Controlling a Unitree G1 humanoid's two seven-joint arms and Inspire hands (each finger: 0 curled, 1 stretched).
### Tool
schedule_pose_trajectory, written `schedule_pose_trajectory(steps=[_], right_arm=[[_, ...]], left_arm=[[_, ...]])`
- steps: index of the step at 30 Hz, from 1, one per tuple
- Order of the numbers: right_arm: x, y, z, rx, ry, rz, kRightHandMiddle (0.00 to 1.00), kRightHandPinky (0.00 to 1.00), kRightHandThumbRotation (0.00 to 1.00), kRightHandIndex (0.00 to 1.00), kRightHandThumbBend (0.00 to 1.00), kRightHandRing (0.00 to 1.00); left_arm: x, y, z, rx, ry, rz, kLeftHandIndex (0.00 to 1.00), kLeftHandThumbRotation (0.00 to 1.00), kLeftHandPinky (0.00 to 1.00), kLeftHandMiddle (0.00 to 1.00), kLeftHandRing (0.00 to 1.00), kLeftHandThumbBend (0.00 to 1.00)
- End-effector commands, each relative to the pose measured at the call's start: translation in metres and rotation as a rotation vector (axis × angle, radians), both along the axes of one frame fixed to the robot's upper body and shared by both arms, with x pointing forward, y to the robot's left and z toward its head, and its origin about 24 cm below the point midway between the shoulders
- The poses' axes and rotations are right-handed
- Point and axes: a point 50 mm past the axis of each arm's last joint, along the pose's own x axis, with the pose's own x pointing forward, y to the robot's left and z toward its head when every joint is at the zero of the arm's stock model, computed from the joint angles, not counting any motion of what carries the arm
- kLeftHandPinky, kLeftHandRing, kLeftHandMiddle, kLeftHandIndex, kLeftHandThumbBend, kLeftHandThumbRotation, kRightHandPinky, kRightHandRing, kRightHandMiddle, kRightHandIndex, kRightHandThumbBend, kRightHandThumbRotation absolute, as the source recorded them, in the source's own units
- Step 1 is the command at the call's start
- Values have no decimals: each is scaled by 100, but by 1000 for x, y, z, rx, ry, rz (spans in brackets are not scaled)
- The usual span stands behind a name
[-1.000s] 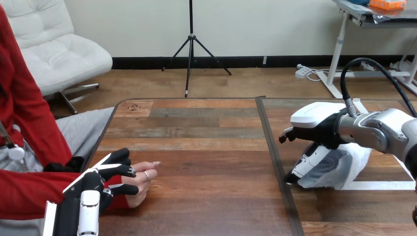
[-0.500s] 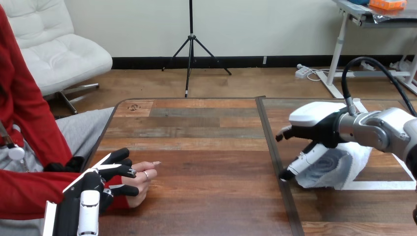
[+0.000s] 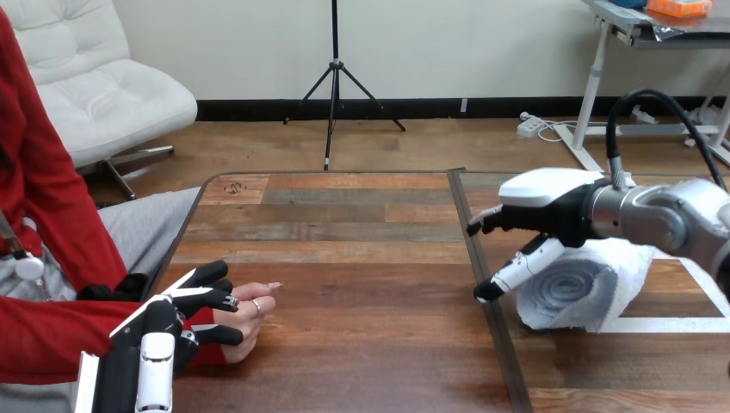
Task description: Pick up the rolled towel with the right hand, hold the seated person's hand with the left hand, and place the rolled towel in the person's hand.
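Near left, the left hand (image 3: 176, 323) stays half-open in front of the person's hand (image 3: 250, 311), unchanged. Farther right, the right hand (image 3: 559, 219) has risen and slid left. Its fingers (image 3: 516, 271) are now straighter, loosened beside the towel (image 3: 585, 292), which lies on the table (image 3: 361, 275). The pick-up looks unfinished.

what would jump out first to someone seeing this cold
At the table's right, the robot's right hand hangs open over a white rolled towel lying on it, fingers by its spiral end. At lower left, the left hand hovers half-open and empty in front of the person's hand.
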Motion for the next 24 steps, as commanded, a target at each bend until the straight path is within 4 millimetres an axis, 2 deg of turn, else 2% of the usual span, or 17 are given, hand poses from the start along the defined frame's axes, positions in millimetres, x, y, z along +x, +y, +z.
schedule_pose_trajectory(steps=[1,13,24], right_arm=[[11,-5,50,60,-137,5,90,75,89,92,100,86],[7,-13,76,70,-172,46,90,76,88,92,100,86],[0,-21,89,55,-197,102,88,75,86,90,100,84]], left_arm=[[22,-7,15,-32,-125,3,51,100,53,78,77,47],[21,-7,14,-43,-117,-5,51,100,55,78,78,48],[22,-9,13,-44,-103,-7,51,100,58,79,80,50]])
